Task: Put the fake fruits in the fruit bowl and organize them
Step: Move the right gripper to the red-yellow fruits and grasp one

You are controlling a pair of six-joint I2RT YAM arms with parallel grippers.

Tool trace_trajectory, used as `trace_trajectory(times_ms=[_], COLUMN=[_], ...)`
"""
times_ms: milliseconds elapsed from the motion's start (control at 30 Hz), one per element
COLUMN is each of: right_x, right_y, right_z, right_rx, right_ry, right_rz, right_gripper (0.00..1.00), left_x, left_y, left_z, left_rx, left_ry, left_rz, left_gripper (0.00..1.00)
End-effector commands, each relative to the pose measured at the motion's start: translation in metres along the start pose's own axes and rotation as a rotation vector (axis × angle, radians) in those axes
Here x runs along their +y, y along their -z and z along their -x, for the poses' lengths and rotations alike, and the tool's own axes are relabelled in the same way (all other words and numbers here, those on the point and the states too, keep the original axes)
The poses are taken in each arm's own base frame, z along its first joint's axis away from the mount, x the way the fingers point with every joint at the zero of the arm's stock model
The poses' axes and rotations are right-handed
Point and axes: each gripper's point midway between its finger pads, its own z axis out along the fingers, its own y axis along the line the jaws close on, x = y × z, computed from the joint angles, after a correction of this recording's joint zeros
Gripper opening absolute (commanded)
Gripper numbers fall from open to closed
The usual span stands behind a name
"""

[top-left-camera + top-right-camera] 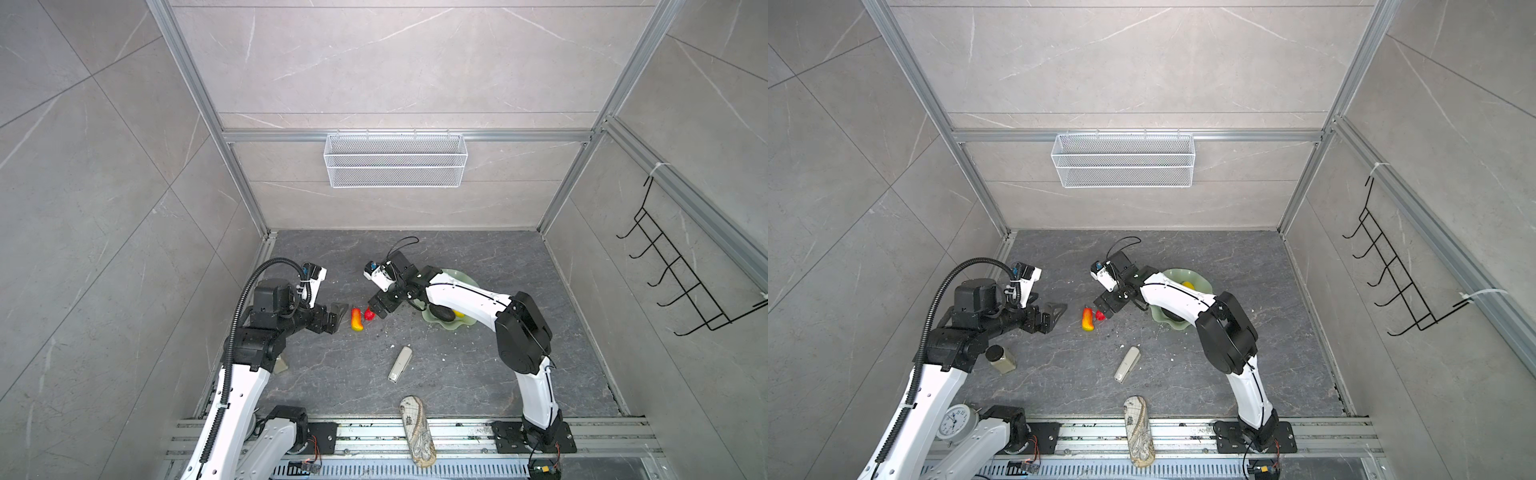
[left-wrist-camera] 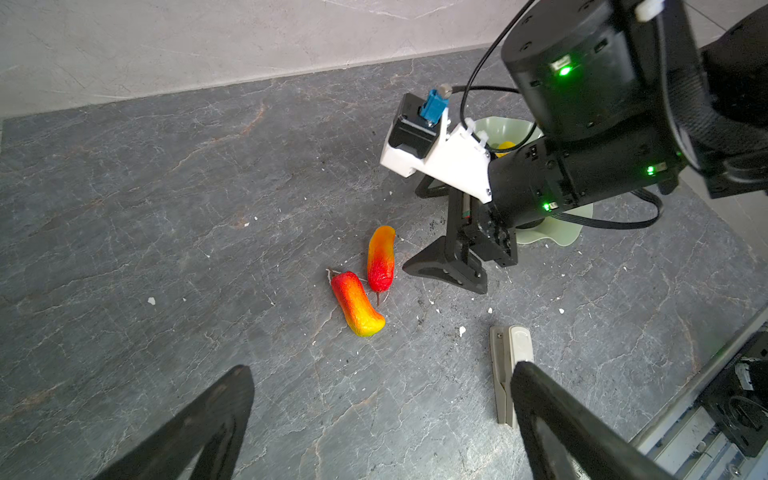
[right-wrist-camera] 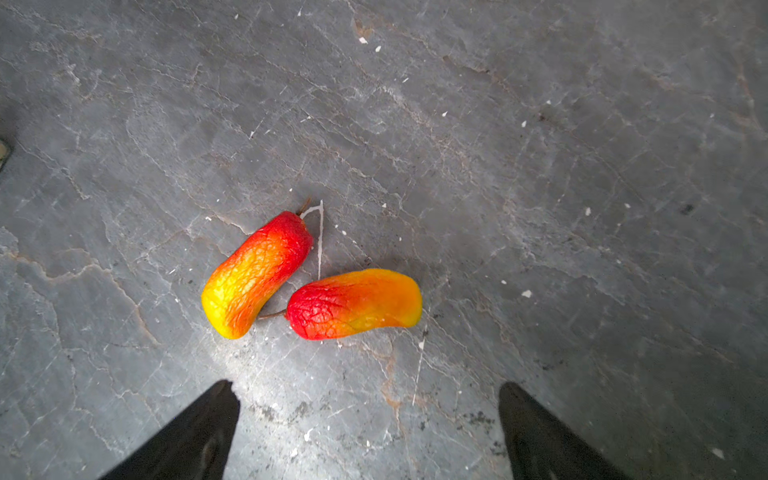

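The right gripper (image 3: 368,399) hangs low over the dark stone table (image 3: 540,166) with its fingers spread wide and nothing between them, and the nearer red-to-yellow fruit (image 3: 353,303) lies on the table just ahead of that gap. The step in hand looks like the approach for a pick. To do it well the wrist probably wants turning first, because this fruit's long axis runs almost straight across the gap, from one finger toward the other. A squeeze as it stands would press on the rounded, glossy ends, which I judge likely to slip. Fingers across the narrow middle should hold better. Its red stem end points at the second red-to-yellow fruit (image 3: 257,274), its orange end away from it. That second fruit sits just beside it and a little farther ahead of the fingers. It lies on a slant, yellow end toward the gripper and red stem end away, so the two form an open V. The finger coming down on that side could nudge it, so a straight drop with a slow close seems wise. The left gripper (image 2: 382,374) hovers on the far side of both fruits, also spread and empty. The fruit bowl (image 1: 434,320) sits behind the right gripper, partly under its own forearm – a blackish oval (image 1: 442,313) and some yellow already lie in it – so the carry is a short pull back
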Motion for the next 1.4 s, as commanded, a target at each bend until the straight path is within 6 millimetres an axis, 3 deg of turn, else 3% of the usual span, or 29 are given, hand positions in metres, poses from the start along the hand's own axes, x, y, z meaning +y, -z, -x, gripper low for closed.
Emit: trace_trajectory(times_ms=[0,733,1067,1367], right_x=[0.004,-0.003,0.001,0.0], right_y=[-0.014,-0.063,-0.075,-0.078], right_z=[-0.001,-0.021,-0.017,-0.023], right_rx=[0.018,0.116,0.117,0.14], right_ry=[-0.018,-0.014,-0.022,-0.017], right_rz=[0.019,0.012,0.048,0.041], right_gripper=[1.0,1.0,1.0,0.83], left_x=[-0.002,-0.004,-0.003,-0.002], left_y=[0.002,0.005,0.005,0.004], left_z=[0.002,0.003,0.003,0.003], left_rx=[-0.016,-0.024,-0.024,-0.022], left_ry=[-0.02,-0.023,-0.023,-0.024], left_rz=[-0.012,-0.014,-0.012,-0.007], left_gripper=[1.0,1.0,1.0,1.0])
